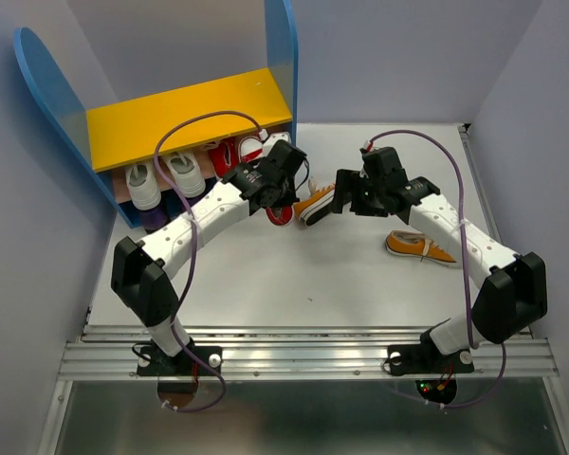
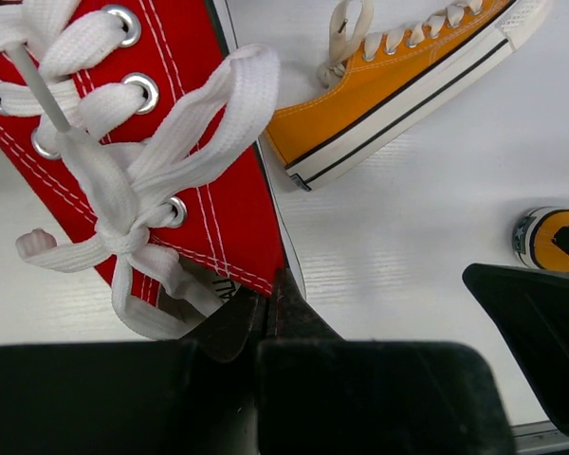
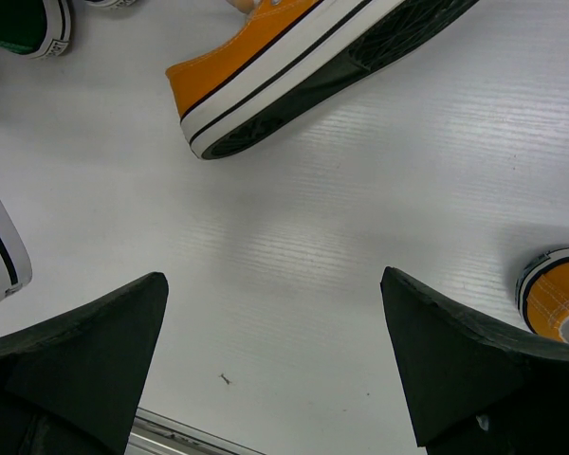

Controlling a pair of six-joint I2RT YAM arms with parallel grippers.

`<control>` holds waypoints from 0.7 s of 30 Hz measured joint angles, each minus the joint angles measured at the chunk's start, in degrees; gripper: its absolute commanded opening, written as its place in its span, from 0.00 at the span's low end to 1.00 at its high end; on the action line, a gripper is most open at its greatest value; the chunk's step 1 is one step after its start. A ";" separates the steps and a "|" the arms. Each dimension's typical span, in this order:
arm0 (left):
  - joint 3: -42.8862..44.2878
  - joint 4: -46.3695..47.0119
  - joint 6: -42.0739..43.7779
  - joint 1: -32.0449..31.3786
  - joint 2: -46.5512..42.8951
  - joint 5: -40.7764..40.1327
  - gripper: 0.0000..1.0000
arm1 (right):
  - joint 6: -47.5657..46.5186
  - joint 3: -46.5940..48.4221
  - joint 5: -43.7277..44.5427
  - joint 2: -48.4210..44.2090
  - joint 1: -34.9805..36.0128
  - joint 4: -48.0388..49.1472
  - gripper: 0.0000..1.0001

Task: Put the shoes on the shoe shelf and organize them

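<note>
The shoe shelf [image 1: 185,116] stands at the back left, with blue side panels and a yellow top board. Two shoes with white laces [image 1: 161,177] and a red shoe [image 1: 229,152] sit on its lower board. My left gripper [image 1: 283,201] [image 2: 271,305] is shut on the collar of a red shoe [image 1: 282,215] [image 2: 185,142], just in front of the shelf. An orange shoe [image 1: 315,201] [image 2: 408,85] [image 3: 294,57] lies tipped on its side between the grippers. My right gripper [image 1: 344,201] [image 3: 275,322] is open and empty over bare table beside it. A second orange shoe [image 1: 422,248] [image 3: 555,303] lies to the right.
A green shoe's heel [image 3: 24,28] shows at the top left of the right wrist view. A white sole edge [image 3: 0,256] shows at its left. Grey walls close in both sides. A metal rail [image 1: 303,355] runs along the near edge.
</note>
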 measured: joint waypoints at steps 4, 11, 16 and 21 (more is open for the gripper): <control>1.86 0.02 0.76 0.81 1.42 -0.02 0.00 | 0.00 0.00 0.00 0.00 0.00 -0.02 1.00; 6.73 1.36 3.32 3.58 6.27 0.07 0.00 | 0.17 0.00 -0.02 -0.02 0.00 -0.13 1.00; 8.48 1.95 5.09 4.92 9.31 0.13 0.00 | 0.26 -0.02 -0.02 -0.24 0.00 -0.20 1.00; 9.92 2.01 6.75 5.90 11.23 0.24 0.00 | 0.44 -0.02 0.00 -0.79 0.00 -0.28 1.00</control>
